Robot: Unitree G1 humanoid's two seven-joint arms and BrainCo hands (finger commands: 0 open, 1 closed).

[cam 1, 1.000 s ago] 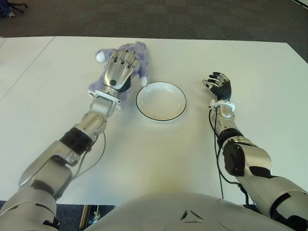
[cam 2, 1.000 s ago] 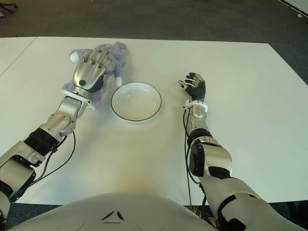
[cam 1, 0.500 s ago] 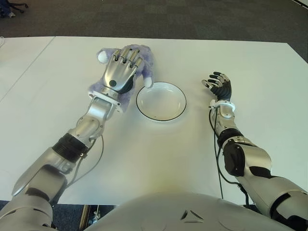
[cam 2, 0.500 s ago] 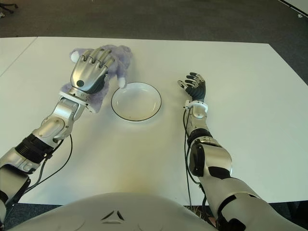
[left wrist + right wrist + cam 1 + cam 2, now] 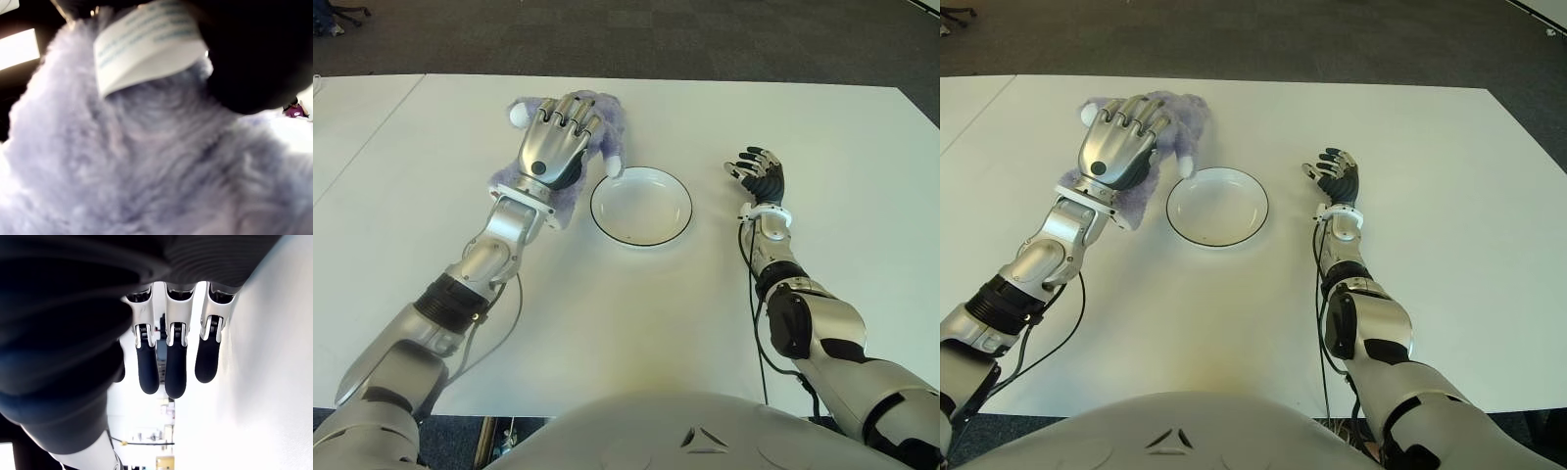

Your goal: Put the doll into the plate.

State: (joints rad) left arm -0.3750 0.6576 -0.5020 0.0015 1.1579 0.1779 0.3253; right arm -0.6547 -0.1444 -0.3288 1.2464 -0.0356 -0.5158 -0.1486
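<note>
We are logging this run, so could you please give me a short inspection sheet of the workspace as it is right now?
Surface: white table, bare apart from the job's things.
Job's things: purple plush doll just left of the white plate; one white paw reaches the plate's rim; plate holds nothing.
Clutter: nothing seen.
Hands: left hand mostly open over the doll; its wrist view is filled with fur and a sewn-in label. Right hand open, right of the plate, holding nothing.
Cables: black cables along both forearms.
Surroundings: dark carpet beyond the table.
</note>
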